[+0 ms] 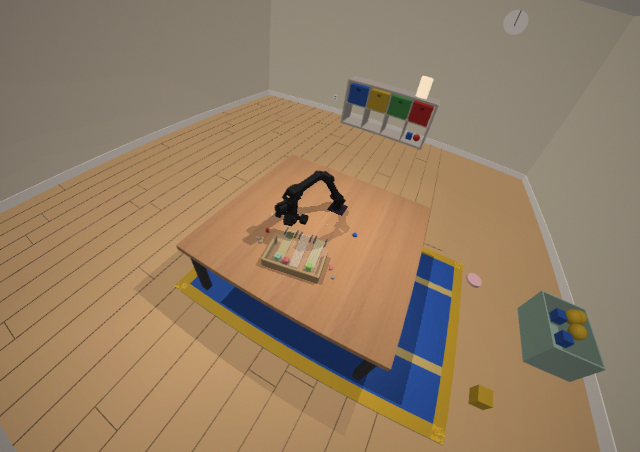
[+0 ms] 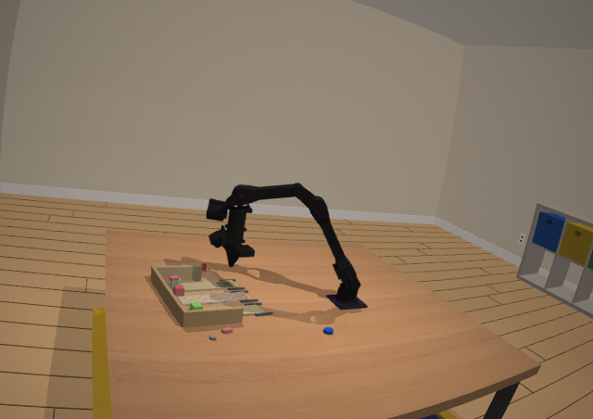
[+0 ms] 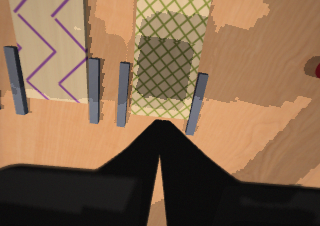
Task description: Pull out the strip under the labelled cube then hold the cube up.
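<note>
A shallow wooden tray (image 1: 289, 272) (image 2: 210, 316) holds three patterned strips side by side. The teal labelled cube (image 1: 277, 256) (image 2: 174, 284) rests on the far end of the green lattice strip (image 3: 170, 36) (image 2: 201, 285). A red cube (image 2: 179, 289) sits on the purple zigzag strip (image 3: 47, 41), and a green cube (image 1: 308, 266) (image 2: 195, 305) sits on the third strip. Each strip ends between grey-blue bars (image 3: 123, 93). My gripper (image 3: 161, 126) (image 2: 232, 262) is shut and empty. It points down, a little above the near end of the lattice strip, outside the tray.
A small red peg (image 1: 267, 229) (image 2: 204, 266) (image 3: 317, 69) stands beside the lattice strip. A blue disc (image 1: 354, 234) (image 2: 328, 330), a pink block (image 2: 226, 329) and a grey piece (image 2: 212, 337) lie loose on the table. The arm's base (image 2: 346, 301) stands behind.
</note>
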Tool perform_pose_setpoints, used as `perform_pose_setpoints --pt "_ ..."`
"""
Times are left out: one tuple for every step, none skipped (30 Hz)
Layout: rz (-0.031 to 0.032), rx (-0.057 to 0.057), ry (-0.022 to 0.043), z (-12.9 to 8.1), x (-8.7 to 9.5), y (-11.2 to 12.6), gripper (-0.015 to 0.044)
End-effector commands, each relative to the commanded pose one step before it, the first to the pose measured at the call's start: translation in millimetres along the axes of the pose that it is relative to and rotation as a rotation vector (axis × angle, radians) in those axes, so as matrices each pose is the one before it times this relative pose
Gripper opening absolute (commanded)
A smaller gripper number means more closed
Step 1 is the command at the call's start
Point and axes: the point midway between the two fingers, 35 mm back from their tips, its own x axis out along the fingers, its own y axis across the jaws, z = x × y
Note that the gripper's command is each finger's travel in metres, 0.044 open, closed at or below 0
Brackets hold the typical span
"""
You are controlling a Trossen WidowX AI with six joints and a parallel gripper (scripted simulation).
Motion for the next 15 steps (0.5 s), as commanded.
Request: perform_pose_setpoints --pt "-0.00539 -0.0007 -0.00208 1.07 3.81 -1.39 0.0000" --pt "-0.00001 0.0000 -0.00001 0.08 1.65 -0.09 0.0000" --pt "-0.00001 0.0000 -0.00001 0.07 1.65 -0.08 0.0000" --pt "-0.00001 0.0000 -0.00001 0.06 1.65 -0.08 0.0000" --pt "-0.00001 0.0000 -0.00001 0.05 1.65 -0.07 0.0000" --pt "-0.00001 0.0000 0.00000 0.04 1.65 -0.07 0.0000" --pt "0.00000 0.0000 0.00000 0.04 1.65 -0.06 0.0000" --pt "0.00000 0.0000 0.00000 0.03 1.65 -0.06 0.0000" --pt "0.00000 0.0000 0.00000 0.02 1.65 -0.05 0.0000" --pt "0.00000 0.0000 0.00000 0.01 1.65 -0.05 0.0000" --pt "0.00000 0.0000 0.00000 0.00 1.65 -0.04 0.0000" --pt "0.00000 0.0000 0.00000 -0.01 1.65 -0.04 0.0000" --pt "0.00000 0.0000 0.00000 -0.01 1.65 -0.03 0.0000" --pt "0.00000 0.0000 0.00000 -0.02 1.65 -0.03 0.0000" --pt "0.00000 0.0000 0.00000 -0.03 1.65 -0.02 0.0000"
